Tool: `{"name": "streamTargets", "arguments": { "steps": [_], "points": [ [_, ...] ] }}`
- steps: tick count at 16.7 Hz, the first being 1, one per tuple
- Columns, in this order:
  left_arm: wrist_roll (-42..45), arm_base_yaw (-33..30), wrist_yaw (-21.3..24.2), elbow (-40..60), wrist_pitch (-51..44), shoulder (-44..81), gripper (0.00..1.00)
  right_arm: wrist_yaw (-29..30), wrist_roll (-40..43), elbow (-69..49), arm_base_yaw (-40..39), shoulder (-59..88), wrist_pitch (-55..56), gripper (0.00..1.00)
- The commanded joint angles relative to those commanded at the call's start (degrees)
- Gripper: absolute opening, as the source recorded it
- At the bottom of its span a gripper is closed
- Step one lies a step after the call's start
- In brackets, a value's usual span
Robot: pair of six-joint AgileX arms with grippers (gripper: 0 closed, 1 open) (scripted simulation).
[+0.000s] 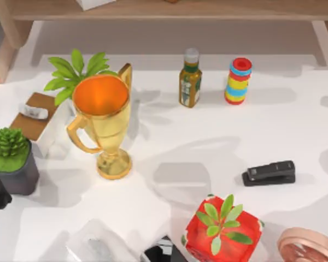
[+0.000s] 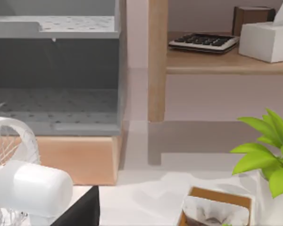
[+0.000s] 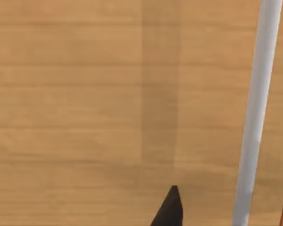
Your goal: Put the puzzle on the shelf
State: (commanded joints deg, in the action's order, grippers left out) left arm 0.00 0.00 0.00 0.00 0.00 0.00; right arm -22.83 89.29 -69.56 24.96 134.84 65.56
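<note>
A long light-brown wooden shelf (image 1: 169,10) with pale side supports runs along the far edge of the white counter (image 1: 295,131) in the top view. In front of it stand a small sauce bottle with a grey cap (image 1: 190,79) and, just to its right, a tower of red, yellow and blue rings (image 1: 239,81), the two apart from each other. Left of the middle, a tall gold trophy cup with an orange inside (image 1: 104,123) stands upright, and a leafy green plant (image 1: 76,73) rises behind it. A small brown-topped white box (image 1: 35,123) lies near the left edge, with a spiky green succulent in a dark grey pot (image 1: 13,161) just in front of it. A black stapler (image 1: 269,173) lies on the right, well apart from a red patterned pot holding a green plant (image 1: 223,229) at the near edge. The left wrist view faces the shelf's board (image 2: 226,63), where a dark calculator (image 2: 203,41) lies beside a white tissue box (image 2: 266,42). In the right wrist view, the right gripper (image 3: 172,209) is a dark tip over light wood. I cannot tell for either arm whether the jaws are open or closed, nor where the puzzle lies.
</note>
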Motion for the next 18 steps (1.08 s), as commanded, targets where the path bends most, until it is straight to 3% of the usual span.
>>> {"name": "streamTargets", "arguments": {
  "steps": [4,5,18],
  "points": [
    [0.00,0.00,0.00,0.00,0.00,0.00,1.00,0.00,0.00,0.00,0.00,0.00,0.00,0.02],
    [0.00,0.00,0.00,0.00,0.00,0.00,1.00,0.00,0.00,0.00,0.00,0.00,0.00,0.00],
    [0.00,0.00,0.00,0.00,0.00,0.00,1.00,-1.22,-0.21,5.40,1.42,-2.32,2.76,0.00]
  ]
}}
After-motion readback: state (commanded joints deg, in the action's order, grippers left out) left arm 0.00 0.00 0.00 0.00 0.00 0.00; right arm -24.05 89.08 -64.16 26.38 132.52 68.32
